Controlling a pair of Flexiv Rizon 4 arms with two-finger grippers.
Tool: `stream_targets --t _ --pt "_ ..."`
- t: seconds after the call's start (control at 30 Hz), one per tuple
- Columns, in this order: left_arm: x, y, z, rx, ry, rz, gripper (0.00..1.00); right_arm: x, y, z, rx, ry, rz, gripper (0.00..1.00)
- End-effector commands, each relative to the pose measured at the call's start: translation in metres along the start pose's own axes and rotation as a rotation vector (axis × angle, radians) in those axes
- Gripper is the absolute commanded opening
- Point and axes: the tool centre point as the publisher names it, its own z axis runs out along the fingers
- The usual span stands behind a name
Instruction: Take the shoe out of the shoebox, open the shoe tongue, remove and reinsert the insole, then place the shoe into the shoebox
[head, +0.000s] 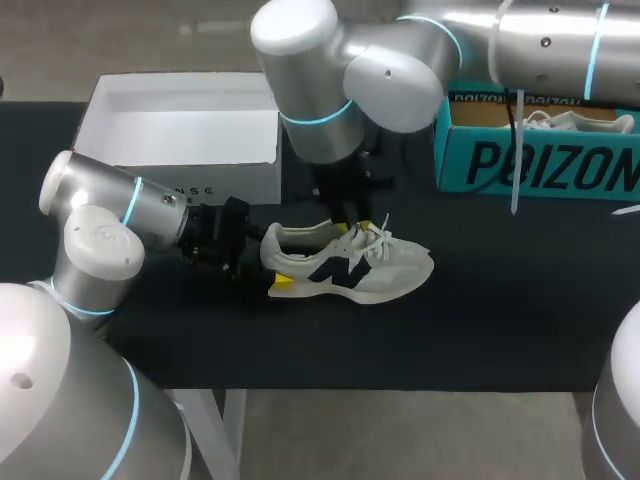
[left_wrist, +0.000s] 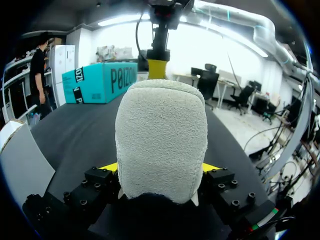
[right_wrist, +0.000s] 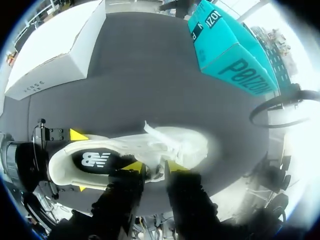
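A grey-white sneaker (head: 345, 265) with a dark logo lies upright on the black table (head: 480, 330), toe to the right. My left gripper (head: 272, 262) clasps its heel (left_wrist: 162, 140) from both sides, yellow tips (left_wrist: 107, 167) pressed against the suede. My right gripper (head: 355, 228) comes down from above at the laces. In the right wrist view its fingers (right_wrist: 132, 166) stand apart with the white tongue (right_wrist: 161, 170) between them. The insole (right_wrist: 95, 160) shows inside the shoe's opening. The open white shoebox (head: 180, 130) stands behind the shoe, at the back left.
A teal box (head: 540, 160) with another pale shoe inside stands at the back right. Black table surface stretches in front of the sneaker to the front edge (head: 400, 388). The white shoebox's front wall (head: 215, 185) is close behind my left gripper.
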Motion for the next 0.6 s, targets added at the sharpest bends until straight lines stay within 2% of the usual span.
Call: stream_targets --t 0.03,0.3,0.6 --pt "0.000 0.000 0.000 0.000 -0.001 0.000 0.00 -0.012 0.002 -0.002 0.006 0.054 0.002 0.00" --pt "0.000 0.000 0.000 0.000 -0.001 0.000 0.00 -0.022 0.007 -0.004 0.023 0.068 0.001 0.00" --pt "0.000 0.000 0.000 0.000 -0.001 0.000 0.00 -0.060 0.012 -0.002 0.027 0.023 0.028 0.00"
